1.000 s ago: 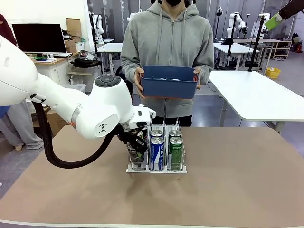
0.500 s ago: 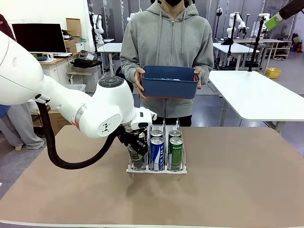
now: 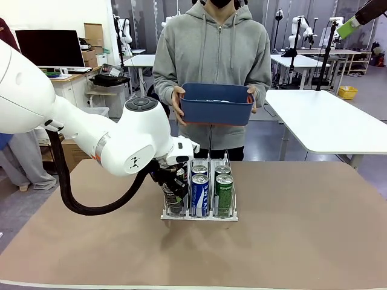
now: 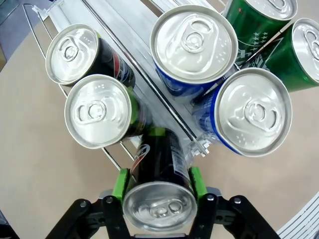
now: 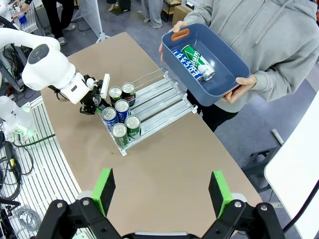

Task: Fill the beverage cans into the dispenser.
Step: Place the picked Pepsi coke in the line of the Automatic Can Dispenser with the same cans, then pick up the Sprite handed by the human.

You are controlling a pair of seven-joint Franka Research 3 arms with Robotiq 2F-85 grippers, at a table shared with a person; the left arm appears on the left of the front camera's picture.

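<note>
The dispenser [image 3: 200,215] stands mid-table with blue-and-white cans [image 3: 199,194] in its middle lane and green cans [image 3: 224,192] in its right lane. In the left wrist view two dark cans [image 4: 97,112] stand in the left lane beside the blue cans [image 4: 251,112] and green cans [image 4: 304,45]. My left gripper [image 4: 158,185] is opening around a third dark can [image 4: 158,164] at the front of that lane, green pads [image 4: 119,183] at both sides. This dark can [image 3: 172,197] is partly hidden by the wrist. My right gripper [image 5: 161,177] hangs open high above the table.
At the far side of the table a person holds a blue bin [image 3: 216,107]. In the right wrist view the blue bin [image 5: 234,74] has a blue-and-white can and a green can [image 5: 198,60] lying in it. Bare brown tabletop [image 3: 302,229] surrounds the rack.
My left arm's elbow has risen and shifted slightly right. The gripper and its dark can stay at the front of the left lane. The person and bin have not moved.
</note>
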